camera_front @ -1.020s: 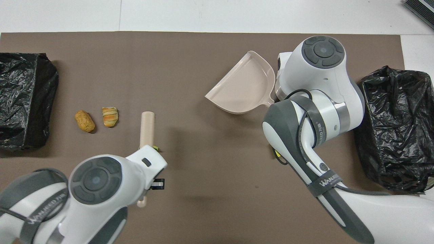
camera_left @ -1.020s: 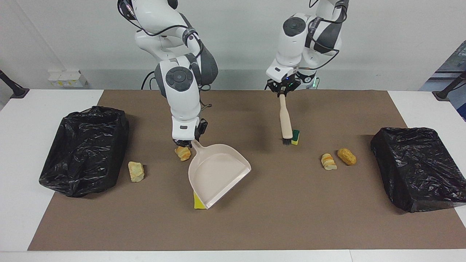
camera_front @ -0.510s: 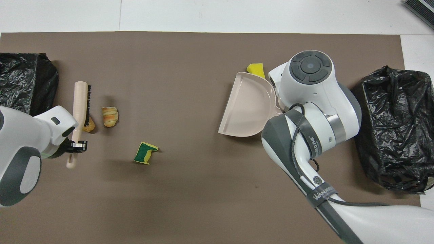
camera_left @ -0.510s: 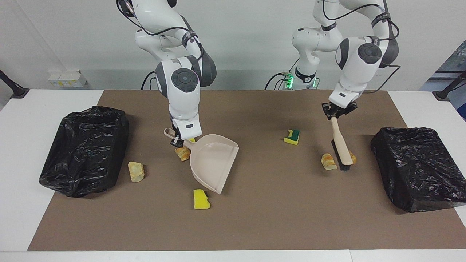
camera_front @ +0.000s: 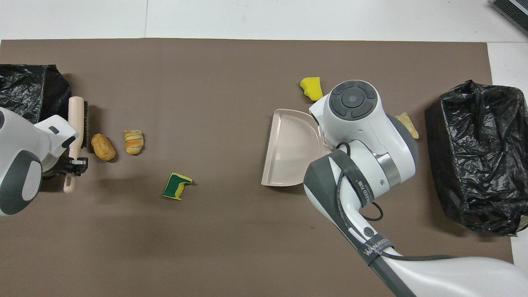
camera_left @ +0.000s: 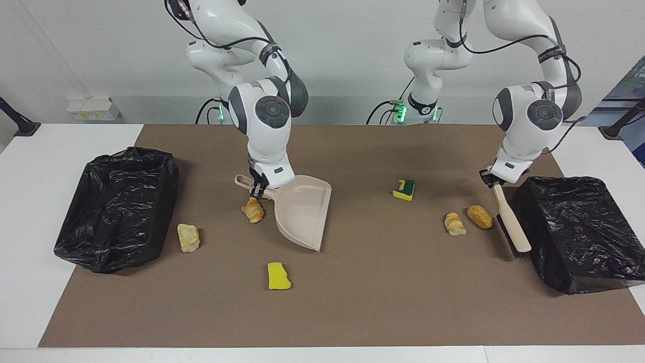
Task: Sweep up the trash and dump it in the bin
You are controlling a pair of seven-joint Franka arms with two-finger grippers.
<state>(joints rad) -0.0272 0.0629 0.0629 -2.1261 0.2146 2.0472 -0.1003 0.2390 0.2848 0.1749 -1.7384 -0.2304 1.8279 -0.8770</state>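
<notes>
Trash lies unswept on the brown mat [camera_left: 352, 312], none in the dustpan [camera_left: 302, 214] or visibly binned. Reading across the facing view: a black-bagged bin [camera_left: 118, 206], a pastry [camera_left: 188, 237], a croissant [camera_left: 253, 210] beside the right gripper [camera_left: 258, 190], clamped on the dustpan's handle, a yellow sponge [camera_left: 278, 276], a green-backed sponge [camera_left: 404, 189], two pastries [camera_left: 455, 224], then the left gripper [camera_left: 491, 177] gripping the brush [camera_left: 511, 229] beside the second bin [camera_left: 579, 232].

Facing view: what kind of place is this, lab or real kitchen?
Most likely a robotics lab: two arms at a white table with a brown mat, plain wall, toy pastries and sponge pieces staged as trash between two black-lined bins.
</notes>
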